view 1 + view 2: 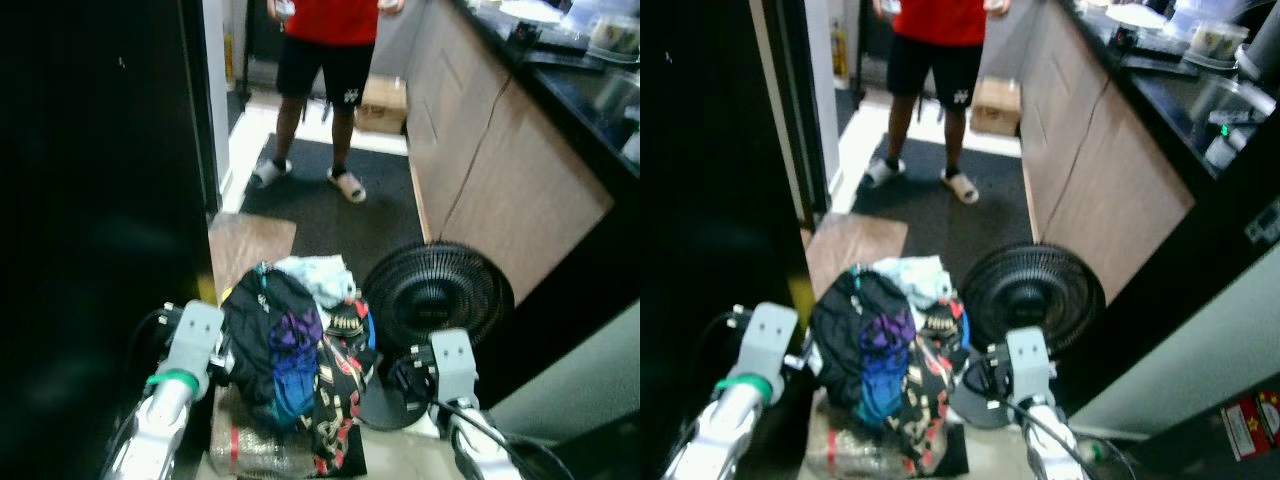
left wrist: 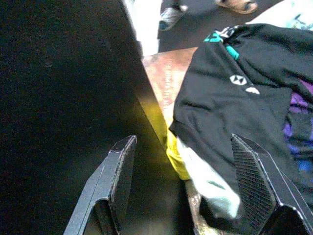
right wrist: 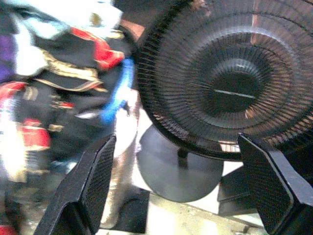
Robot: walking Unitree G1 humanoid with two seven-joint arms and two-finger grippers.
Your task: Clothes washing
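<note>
Clothes (image 1: 295, 360) heaped on floor beside black fan (image 1: 437, 295), none gripped. Left gripper (image 2: 183, 181) and right gripper (image 3: 178, 183) spread wide, flanking heap. Washing barely begun; picking up, loading remain.

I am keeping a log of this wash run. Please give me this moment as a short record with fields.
clothes: pile on the floor, black top uppermost
fan: black, on the floor right of the pile
left gripper: open, at the pile's left edge, one finger against the black top
right gripper: open, facing the fan
person: standing ahead, past the pile
</note>
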